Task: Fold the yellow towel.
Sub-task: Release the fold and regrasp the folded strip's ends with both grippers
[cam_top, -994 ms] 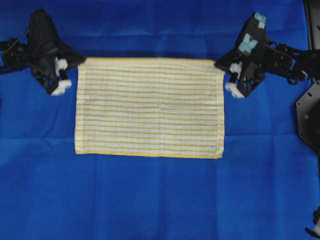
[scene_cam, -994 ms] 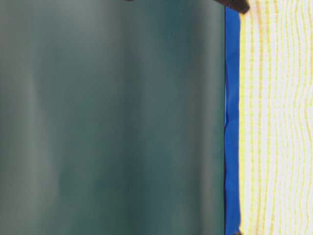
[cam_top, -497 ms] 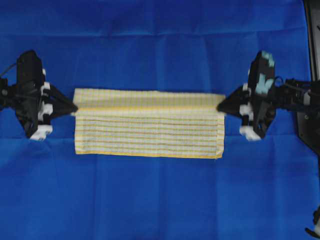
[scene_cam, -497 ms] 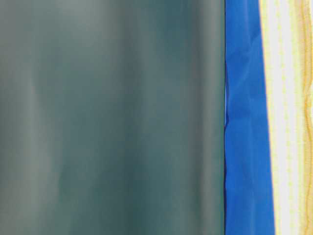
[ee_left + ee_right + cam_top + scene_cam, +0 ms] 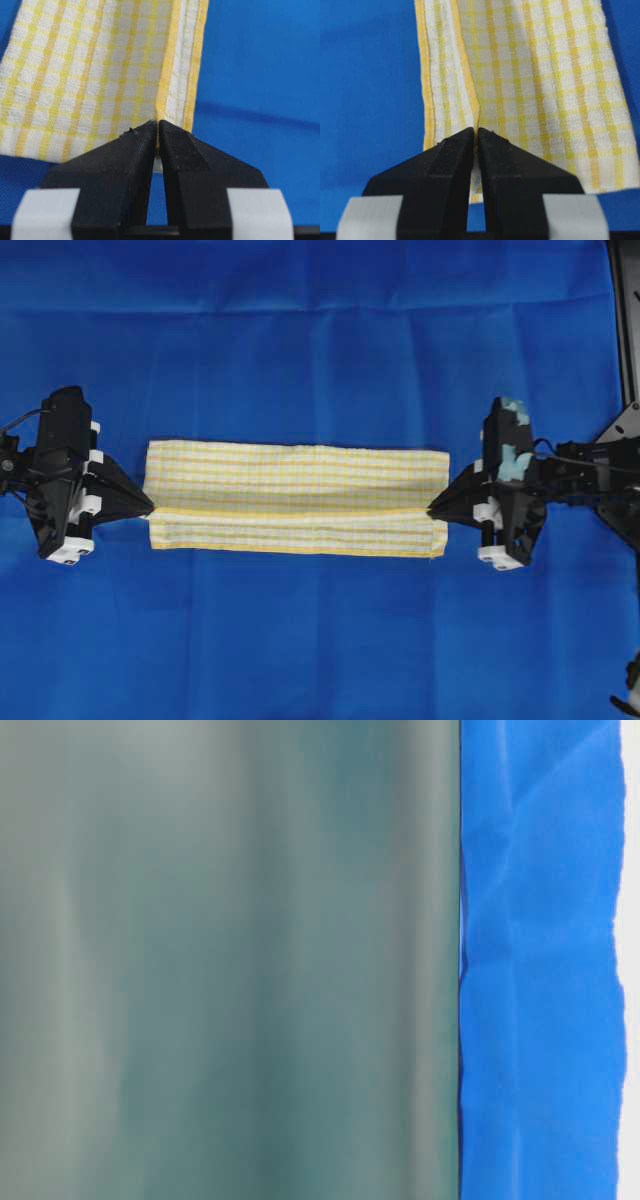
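woven yellow towel [image 5: 295,495], matt blue cloth [image 5: 320,340]

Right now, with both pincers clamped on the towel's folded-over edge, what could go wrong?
1. The left pincer and right pincer hold only the very hem of the towel; a pull apart could slip it out.
2. The carried edge sits short of the near hem, so releasing now would likely leave an uneven fold.
3. Dragging lower might bunch the already creased blue cloth.
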